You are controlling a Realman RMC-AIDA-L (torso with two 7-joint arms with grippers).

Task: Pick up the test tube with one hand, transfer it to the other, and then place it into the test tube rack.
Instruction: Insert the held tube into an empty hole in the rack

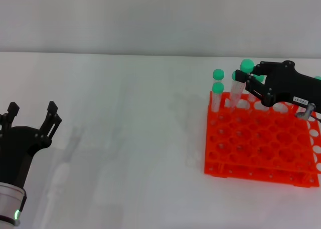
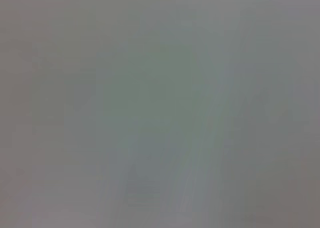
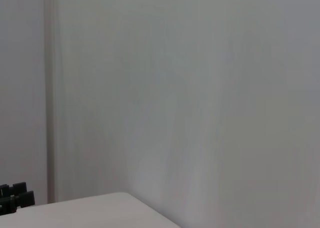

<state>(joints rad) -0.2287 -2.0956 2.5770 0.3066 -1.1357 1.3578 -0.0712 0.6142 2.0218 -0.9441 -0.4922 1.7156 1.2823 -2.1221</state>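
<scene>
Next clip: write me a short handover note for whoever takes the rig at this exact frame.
Left tool: open, holding nothing, low at the table's near left.
Right tool: shut on the test tube, which leans over the far-left corner of the test tube rack, beside other green-capped tubes.
Done: pickup and, apparently, the transfer.
Left: seat the tube in a hole, release, pull back.

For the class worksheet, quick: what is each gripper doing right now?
Left gripper: open, empty, low at the table's left.
Right gripper: shut on the test tube, tilted over the test tube rack's back row.
</scene>
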